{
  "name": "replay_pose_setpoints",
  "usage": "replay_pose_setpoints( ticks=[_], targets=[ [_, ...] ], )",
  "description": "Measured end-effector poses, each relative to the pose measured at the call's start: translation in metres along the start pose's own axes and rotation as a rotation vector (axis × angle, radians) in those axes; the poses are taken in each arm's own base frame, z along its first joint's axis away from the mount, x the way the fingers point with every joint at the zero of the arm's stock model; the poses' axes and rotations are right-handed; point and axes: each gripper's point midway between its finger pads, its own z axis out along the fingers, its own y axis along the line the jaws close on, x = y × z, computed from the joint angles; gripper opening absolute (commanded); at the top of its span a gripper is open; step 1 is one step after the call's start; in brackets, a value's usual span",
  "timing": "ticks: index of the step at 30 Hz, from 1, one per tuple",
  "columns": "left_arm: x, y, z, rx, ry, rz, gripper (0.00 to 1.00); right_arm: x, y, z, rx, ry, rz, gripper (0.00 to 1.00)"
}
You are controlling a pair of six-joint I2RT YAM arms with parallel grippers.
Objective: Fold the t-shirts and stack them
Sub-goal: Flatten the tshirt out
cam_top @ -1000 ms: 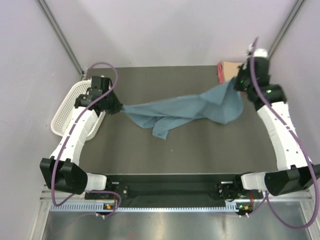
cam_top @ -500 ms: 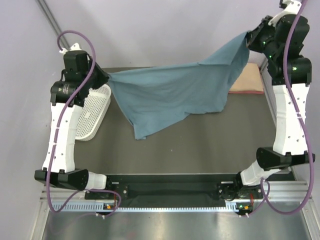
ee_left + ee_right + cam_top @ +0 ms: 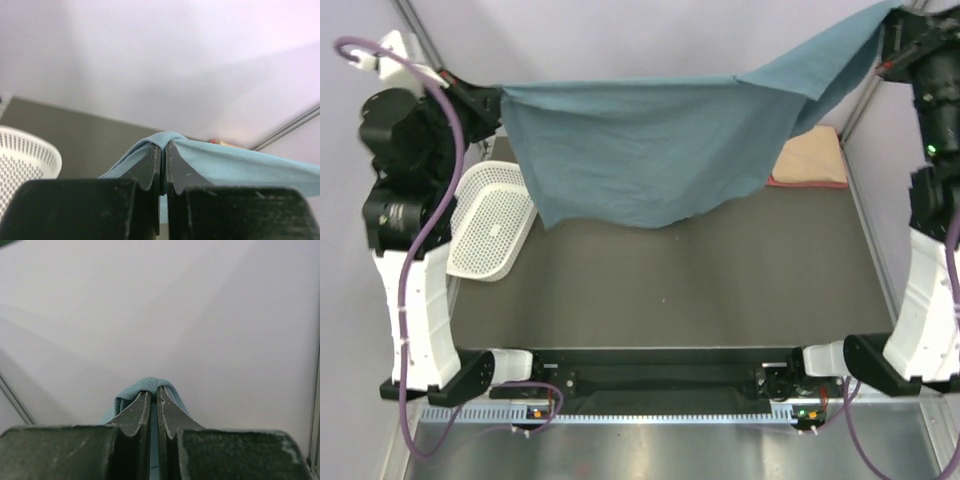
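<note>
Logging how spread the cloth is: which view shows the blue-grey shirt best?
Top external: the blue-grey shirt hangs spread between both arms, nearly its whole outline visible. The wrist views show only the edge pinched in the left gripper and right gripper.

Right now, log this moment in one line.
left gripper: shut on blue t-shirt | right gripper: shut on blue t-shirt | hanging spread between them

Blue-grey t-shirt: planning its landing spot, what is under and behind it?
Under the blue-grey t-shirt is dark table. Behind its right end a peach folded t-shirt shows partly, pink edge beneath; its left part is covered.
</note>
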Motion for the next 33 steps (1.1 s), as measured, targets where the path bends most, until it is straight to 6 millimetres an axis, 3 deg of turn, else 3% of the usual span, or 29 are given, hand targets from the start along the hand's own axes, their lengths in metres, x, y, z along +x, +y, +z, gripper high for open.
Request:
replay_pose_setpoints(
  ticks=[5,9,12,16,19,22,26,28,30,33],
  targets=[
    [-0.049,-0.03,-0.071,0.121,-0.164,0.036,0.0,-0.084,0.027,-0.066,-0.073,-0.219,-0.051,0.0],
    [-0.084,-0.054,-0.147,0.239,-0.306,0.047,0.0,-0.138,0.048,-0.145,-0.136,-0.39,-0.076,0.0],
    [-0.104,-0.063,-0.206,0.318,-0.409,0.046,0.0,-0.185,0.069,-0.215,-0.204,-0.556,-0.091,0.0],
    [-0.121,-0.067,-0.266,0.39,-0.522,0.038,0.0,-0.225,0.089,-0.281,-0.282,-0.721,-0.102,0.0],
    [-0.122,-0.066,-0.278,0.406,-0.548,0.037,0.0,-0.236,0.097,-0.298,-0.322,-0.773,-0.102,0.0],
    [-0.103,-0.059,-0.254,0.379,-0.49,0.041,0.0,-0.228,0.097,-0.287,-0.328,-0.744,-0.101,0.0],
    [-0.036,-0.034,-0.175,0.276,-0.272,0.056,0.0,-0.191,0.087,-0.235,-0.314,-0.626,-0.092,0.0],
    [0.016,-0.013,-0.13,0.203,-0.119,0.066,0.0,-0.153,0.076,-0.193,-0.294,-0.517,-0.085,0.0],
    [0.062,0.008,-0.098,0.14,0.008,0.074,0.0,-0.108,0.062,-0.153,-0.272,-0.413,-0.076,0.0],
    [0.133,0.042,-0.062,0.04,0.204,0.087,0.0,-0.005,0.03,-0.087,-0.214,-0.184,-0.052,0.0]
  ],
)
